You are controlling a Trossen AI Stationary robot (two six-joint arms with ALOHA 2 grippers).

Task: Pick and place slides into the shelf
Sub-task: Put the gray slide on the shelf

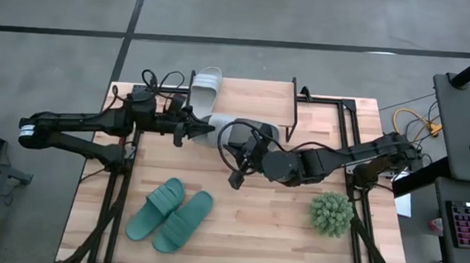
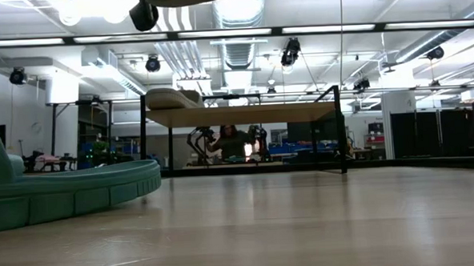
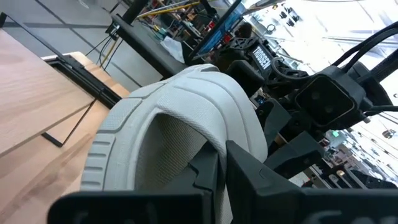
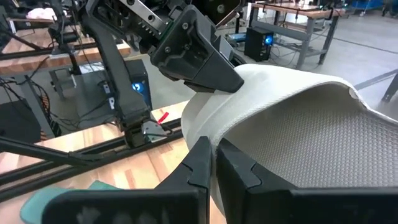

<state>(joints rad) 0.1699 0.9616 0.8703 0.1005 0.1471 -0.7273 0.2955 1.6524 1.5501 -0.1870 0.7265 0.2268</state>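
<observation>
Now both arms hold one pale slide (image 1: 233, 128) aloft: left fingers (image 1: 192, 128) pinch one end, right fingers (image 1: 259, 143) the strap's edge, steadying it for the shelf (image 1: 254, 100).

A robotics lab or workshop: exposed silver ceiling ducts (image 2: 236, 21) and black track spotlights (image 2: 290, 52) hang overhead, workbenches crowded with cables and equipment (image 4: 292, 12) stand around, and a backlit keyboard (image 1: 469, 224) sits beside the light wooden surface (image 1: 262, 225).
</observation>
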